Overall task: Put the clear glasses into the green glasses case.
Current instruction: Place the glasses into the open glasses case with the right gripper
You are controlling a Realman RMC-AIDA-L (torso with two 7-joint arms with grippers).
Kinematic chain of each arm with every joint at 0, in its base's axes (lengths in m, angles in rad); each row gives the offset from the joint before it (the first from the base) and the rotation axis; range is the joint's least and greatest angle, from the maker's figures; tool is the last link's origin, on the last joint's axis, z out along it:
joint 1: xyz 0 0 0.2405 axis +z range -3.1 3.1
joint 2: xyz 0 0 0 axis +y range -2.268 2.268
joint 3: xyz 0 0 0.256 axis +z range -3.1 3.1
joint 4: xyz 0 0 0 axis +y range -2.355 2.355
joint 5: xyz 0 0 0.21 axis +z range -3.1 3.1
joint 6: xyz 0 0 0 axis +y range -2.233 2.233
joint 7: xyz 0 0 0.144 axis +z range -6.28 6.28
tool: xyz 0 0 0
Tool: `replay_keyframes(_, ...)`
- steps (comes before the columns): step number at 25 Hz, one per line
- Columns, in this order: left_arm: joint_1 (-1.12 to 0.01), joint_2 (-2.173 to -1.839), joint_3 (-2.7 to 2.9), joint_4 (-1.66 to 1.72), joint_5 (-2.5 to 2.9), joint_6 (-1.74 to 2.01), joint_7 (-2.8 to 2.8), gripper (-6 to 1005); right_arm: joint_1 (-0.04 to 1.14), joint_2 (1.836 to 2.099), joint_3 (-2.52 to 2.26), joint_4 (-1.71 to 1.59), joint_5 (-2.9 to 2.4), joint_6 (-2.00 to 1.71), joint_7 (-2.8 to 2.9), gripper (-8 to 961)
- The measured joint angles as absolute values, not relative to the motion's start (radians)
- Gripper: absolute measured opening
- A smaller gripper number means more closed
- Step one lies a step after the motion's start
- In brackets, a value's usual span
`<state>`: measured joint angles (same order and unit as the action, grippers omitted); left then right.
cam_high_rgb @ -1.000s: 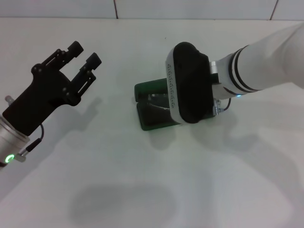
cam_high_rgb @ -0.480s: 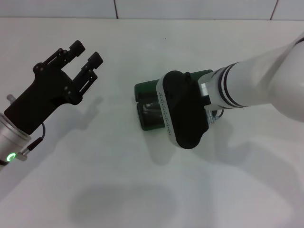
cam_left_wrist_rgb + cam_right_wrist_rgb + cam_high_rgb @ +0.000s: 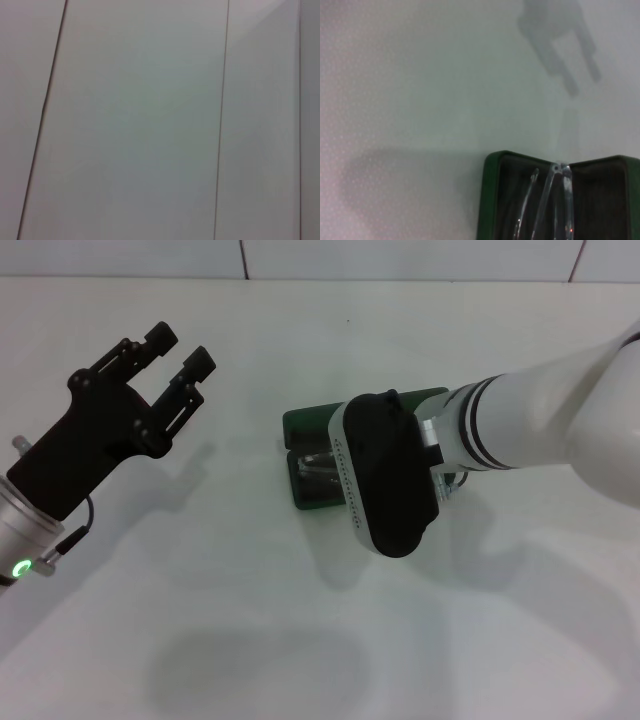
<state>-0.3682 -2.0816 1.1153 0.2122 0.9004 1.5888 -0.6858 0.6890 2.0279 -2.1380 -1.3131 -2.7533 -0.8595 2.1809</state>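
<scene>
Clear glasses (image 3: 547,205), colourless transparent plastic with see-through arms, lie inside the open dark green hard clamshell glasses case (image 3: 312,462), resting on its dark lining; the right wrist view shows their arms crossing the cavity. The case sits mid-tabletop (image 3: 250,620), lid raised on its far side. Compared with a second ago, the right arm's bulky black-and-white wrist has swung nearer and lower over the case's right half, then shifted only slightly in the last half second. Its right hand is hidden beneath the wrist housing, so I cannot tell how far it is open or whether it holds anything. Judging by the glasses lying in the case, placement looks essentially done. The black left hand (image 3: 178,352) hovers well to the left, fingers parted, holding nothing, unchanged.
</scene>
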Motion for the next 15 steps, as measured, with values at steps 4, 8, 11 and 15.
replay_keyframes(4,-0.369,-2.082,1.115,0.213,0.9,1.589,-0.686,534,0.681,2.028,-2.14,-1.317,-2.755,-0.863,2.181,143)
replay_keyframes(8,-0.37,-2.081,1.115,0.213,0.9,1.589,-0.686,535,0.677,2.028,-2.14,-1.321,-2.755,-0.865,2.181,158)
replay_keyframes(11,-0.37,-2.082,1.115,0.213,0.9,1.589,-0.686,535,0.666,2.028,-2.138,-1.335,-2.755,-0.865,2.185,169)
replay_keyframes(15,-0.37,-2.082,1.115,0.213,0.9,1.589,-0.686,535,0.633,2.028,-2.134,-1.375,-2.755,-0.865,2.185,288)
